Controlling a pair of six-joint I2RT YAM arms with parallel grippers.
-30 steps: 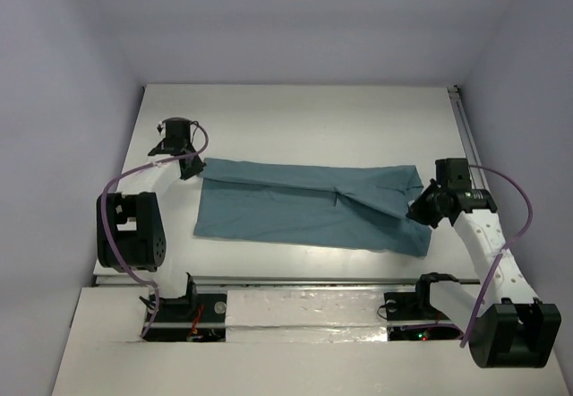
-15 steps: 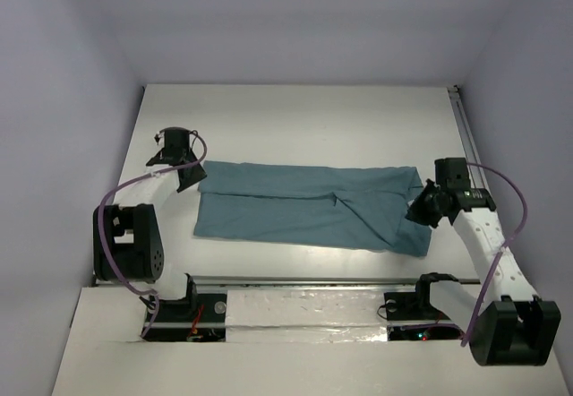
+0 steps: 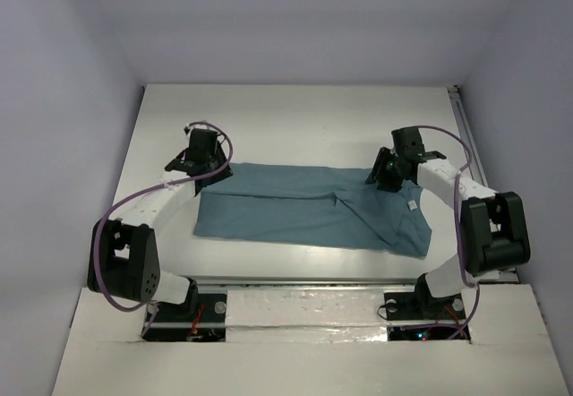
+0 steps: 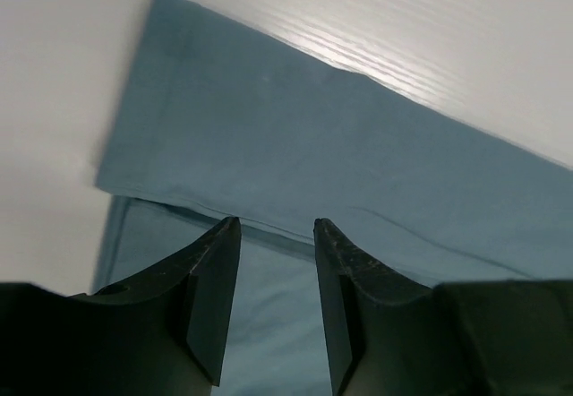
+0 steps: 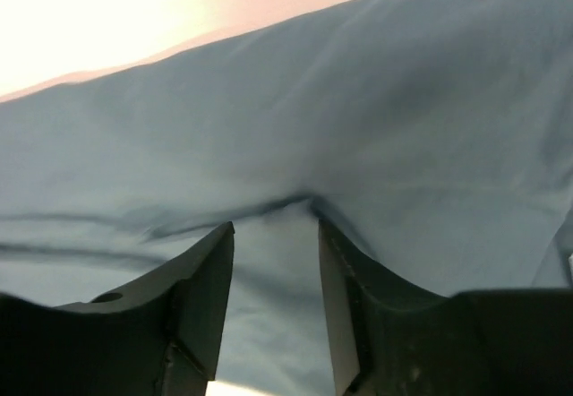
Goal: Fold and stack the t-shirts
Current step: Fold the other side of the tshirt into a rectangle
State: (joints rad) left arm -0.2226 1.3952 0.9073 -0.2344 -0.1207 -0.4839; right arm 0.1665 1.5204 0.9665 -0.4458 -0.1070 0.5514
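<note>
Now left arm (image 3: pixel 157 194) and right arm (image 3: pixel 439 178) reach over the t-shirt (image 3: pixel 295 208), both jaws spread, empty.

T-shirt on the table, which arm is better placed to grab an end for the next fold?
Probably left: the left tool hovers open at the t-shirt's far-left corner, while the right tool sits open over cloth, inboard of the right end.
</note>
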